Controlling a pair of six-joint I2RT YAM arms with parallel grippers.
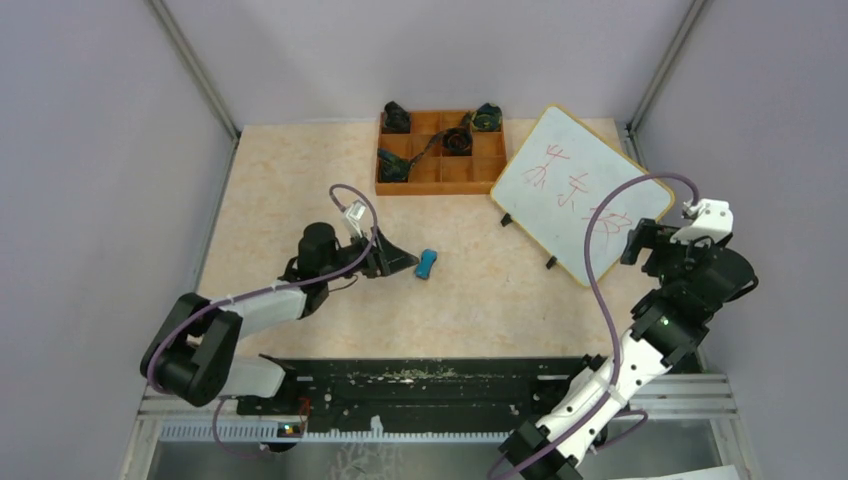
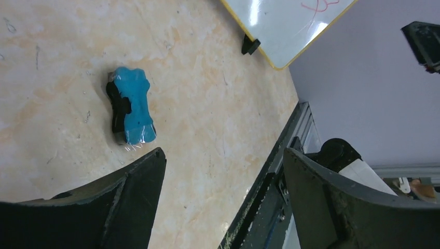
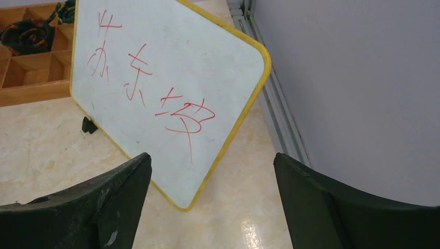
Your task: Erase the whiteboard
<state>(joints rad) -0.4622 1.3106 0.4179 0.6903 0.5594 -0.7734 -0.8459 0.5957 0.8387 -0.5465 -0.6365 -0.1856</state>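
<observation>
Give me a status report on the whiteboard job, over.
Left tool open, empty, blue eraser just ahead. Right tool open, facing the whiteboard. Red writing not yet erased. Nothing blocking the eraser.

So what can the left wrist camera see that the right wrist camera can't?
Only the left wrist camera sees the blue eraser, lying on the table. Only the right wrist camera sees the orange tray and all the red writing; the left catches just a scrap of it. Both see the whiteboard, one of its black feet and the tan table.
</observation>
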